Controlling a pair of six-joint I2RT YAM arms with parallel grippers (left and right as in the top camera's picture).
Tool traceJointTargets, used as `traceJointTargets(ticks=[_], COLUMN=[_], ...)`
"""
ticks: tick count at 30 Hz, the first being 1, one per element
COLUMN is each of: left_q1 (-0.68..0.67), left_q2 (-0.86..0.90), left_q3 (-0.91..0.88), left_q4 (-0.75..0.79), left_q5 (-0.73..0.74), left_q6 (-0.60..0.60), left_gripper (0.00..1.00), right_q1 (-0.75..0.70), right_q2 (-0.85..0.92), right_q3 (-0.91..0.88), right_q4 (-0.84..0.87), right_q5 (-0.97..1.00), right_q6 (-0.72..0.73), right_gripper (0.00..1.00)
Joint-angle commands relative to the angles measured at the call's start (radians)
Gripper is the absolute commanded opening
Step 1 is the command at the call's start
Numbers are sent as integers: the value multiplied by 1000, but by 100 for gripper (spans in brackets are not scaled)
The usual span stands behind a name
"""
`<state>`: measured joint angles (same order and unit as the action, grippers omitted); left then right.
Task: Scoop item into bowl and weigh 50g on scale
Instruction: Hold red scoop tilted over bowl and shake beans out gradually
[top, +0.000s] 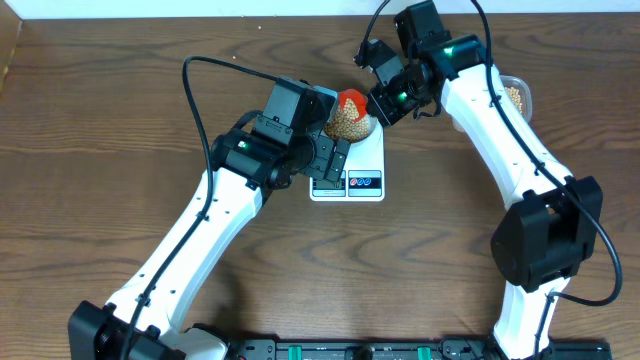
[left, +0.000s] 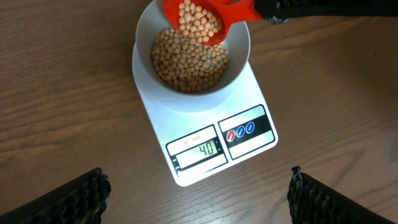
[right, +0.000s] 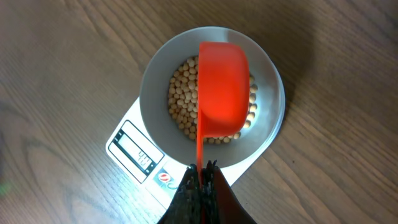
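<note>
The white scale (left: 155, 118) (top: 368, 160) carries the pale bowl (left: 144, 43) (right: 155, 81), which holds a heap of tan beans (left: 186, 65), the item. Its display (left: 202, 149) reads 40. My right gripper (right: 203, 167) (top: 385, 100) is shut on the thin handle of a red scoop (right: 222, 87) (left: 233, 15). The scoop is tilted over the bowl with beans still in it. My left gripper (left: 199, 196) (top: 330, 165) hovers open and empty above the scale.
A clear plastic tub (top: 515, 95) with more beans stands at the back right, behind my right arm. A pale wall runs along the table's far edge. Both arms reach in from the near edge and meet over the scale.
</note>
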<state>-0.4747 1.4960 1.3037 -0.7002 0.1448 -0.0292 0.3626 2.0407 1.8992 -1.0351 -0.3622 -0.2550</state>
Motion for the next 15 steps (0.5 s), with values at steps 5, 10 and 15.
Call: traceJointTargets(ticks=[5,10,15], left_q1=[2,2,2], left_q2=[-13,-13,-13], left_q3=[0,0,0], left_q4=[-3,-3,-3], left_q5=[2,2,1], left_q6=[-2,-2,-2], left_gripper=[94,94,94], right_q1=[6,6,6], right_q2=[-40,-40,-40], right_q3=[24,24,24], right_q4=[-5,-2,-9], right_q5=[-7,-11,-14], right_q6=[-31,-31,-30], right_gripper=[1,1,1])
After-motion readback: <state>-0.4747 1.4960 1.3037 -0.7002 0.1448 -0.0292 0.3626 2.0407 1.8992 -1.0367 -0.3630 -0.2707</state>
